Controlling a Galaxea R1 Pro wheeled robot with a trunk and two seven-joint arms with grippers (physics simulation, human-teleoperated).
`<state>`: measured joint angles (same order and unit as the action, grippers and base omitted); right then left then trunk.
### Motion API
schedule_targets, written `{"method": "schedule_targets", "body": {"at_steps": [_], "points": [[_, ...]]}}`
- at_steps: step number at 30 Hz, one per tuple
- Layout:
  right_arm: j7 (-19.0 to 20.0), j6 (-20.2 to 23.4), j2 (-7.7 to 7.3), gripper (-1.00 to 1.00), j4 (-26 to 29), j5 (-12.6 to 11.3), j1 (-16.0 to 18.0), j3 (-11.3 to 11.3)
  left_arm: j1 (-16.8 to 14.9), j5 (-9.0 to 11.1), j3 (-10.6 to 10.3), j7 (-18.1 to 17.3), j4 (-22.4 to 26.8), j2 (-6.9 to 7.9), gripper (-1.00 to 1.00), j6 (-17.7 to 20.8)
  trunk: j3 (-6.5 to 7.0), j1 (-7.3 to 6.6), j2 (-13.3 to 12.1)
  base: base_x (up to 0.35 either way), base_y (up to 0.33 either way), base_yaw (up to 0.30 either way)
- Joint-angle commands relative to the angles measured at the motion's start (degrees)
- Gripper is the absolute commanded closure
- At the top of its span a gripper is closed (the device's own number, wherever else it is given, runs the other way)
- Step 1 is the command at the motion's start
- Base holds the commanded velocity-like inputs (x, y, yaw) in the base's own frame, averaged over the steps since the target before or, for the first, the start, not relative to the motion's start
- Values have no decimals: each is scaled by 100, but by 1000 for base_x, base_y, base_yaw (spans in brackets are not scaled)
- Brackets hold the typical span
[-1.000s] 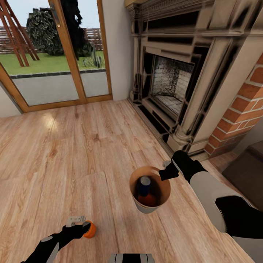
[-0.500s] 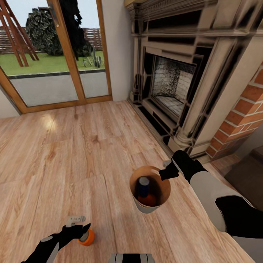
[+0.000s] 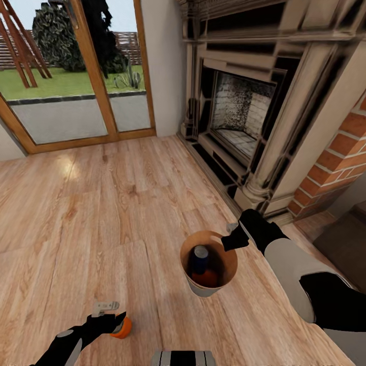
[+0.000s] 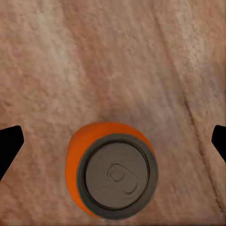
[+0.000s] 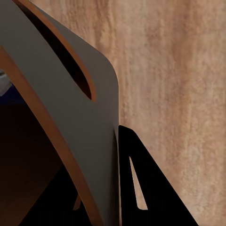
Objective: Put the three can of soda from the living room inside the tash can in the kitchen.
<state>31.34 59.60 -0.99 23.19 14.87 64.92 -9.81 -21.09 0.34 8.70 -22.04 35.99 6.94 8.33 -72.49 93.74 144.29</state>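
The orange can [image 3: 122,328] has dropped to the floor [image 3: 127,203] under my wide-open left hand [image 3: 108,311]; my right hand [image 3: 231,236] apparently grips the bin [image 3: 203,290] rim.

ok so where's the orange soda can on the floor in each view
Head view: the orange soda can stands near the bottom left, on the wood floor, just under the left hand.
Left wrist view: seen top-down, low in the middle, between the two dark fingertips.
Right wrist view: I can't find it there; the bin wall takes up most of the picture.
Shared landmark: the light wood floor.
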Motion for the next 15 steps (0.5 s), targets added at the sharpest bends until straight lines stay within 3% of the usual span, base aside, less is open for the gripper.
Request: {"method": "schedule_targets", "body": {"at_steps": [1,6,12,15], "points": [[30,40,0,100,0,-169,3,23,0,1,0,-1,-2,0,-100,-3,-22,1,2,0,0,0],[30,40,2,100,1,-169,3,27,0,1,0,2,-4,0,-100,-8,-133,14,9,0,0,0],[30,40,2,100,1,-169,3,24,0,1,7,6,10,0,-100,-9,-133,14,9,0,0,0],[30,40,2,100,1,-169,3,23,0,-13,3,6,-4,0,-100,5,-199,22,13,0,0,0]]}}
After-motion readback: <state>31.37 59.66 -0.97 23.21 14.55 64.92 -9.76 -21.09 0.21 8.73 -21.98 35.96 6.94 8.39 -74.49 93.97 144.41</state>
